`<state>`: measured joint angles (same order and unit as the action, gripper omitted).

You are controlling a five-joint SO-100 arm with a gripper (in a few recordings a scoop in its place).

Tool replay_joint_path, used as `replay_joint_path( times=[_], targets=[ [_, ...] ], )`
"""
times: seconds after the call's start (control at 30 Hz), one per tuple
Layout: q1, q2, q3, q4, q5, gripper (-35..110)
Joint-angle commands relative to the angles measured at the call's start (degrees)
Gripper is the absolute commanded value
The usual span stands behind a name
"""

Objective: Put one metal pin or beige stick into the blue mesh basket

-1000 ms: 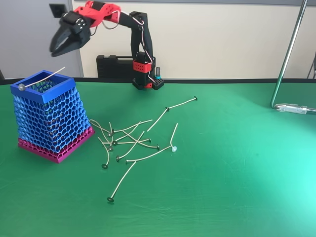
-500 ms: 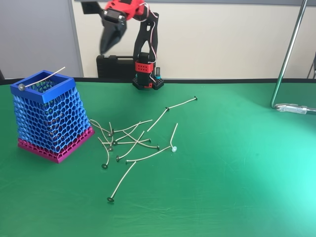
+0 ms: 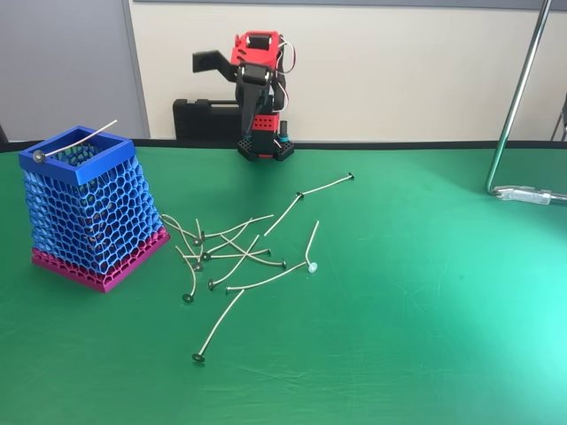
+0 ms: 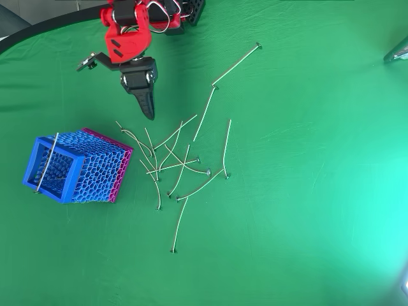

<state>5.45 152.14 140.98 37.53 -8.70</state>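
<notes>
The blue mesh basket stands at the left of the green table, with a pink band at its base. One beige stick lies across its blue rim, head at the near-left corner and the other end poking past the far side. Several more sticks lie scattered to the right of the basket. My gripper is folded back by the arm's base, pointing down, shut with nothing in it, well apart from basket and sticks.
A black case sits behind the arm's base at the table's far edge. A metal stand pole with a clamp foot rises at the right. The green cloth to the right and front is bare.
My arm has swung from above the basket to the right and folded back over its base. The stick on the basket rim and the scattered sticks have not moved.
</notes>
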Motion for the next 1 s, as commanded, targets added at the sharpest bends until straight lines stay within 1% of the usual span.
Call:
replay_joint_path(
  times=[0.0, 0.07, 0.27, 0.5, 0.7, 0.97],
  targets=[
    [-0.4, 5.4, 8.1, -3.7, 0.3, 0],
    [-0.9, 8.7, 12.8, -5.1, 0.3, 0],
    [-2.9, 18.7, 23.3, -5.1, -0.5, 0],
    [-3.5, 28.8, 30.8, -2.5, -0.6, 0],
    [-3.6, 33.0, 34.0, -1.7, -0.5, 0],
    [-4.1, 38.1, 35.7, 2.7, -0.3, 0]
  ],
)
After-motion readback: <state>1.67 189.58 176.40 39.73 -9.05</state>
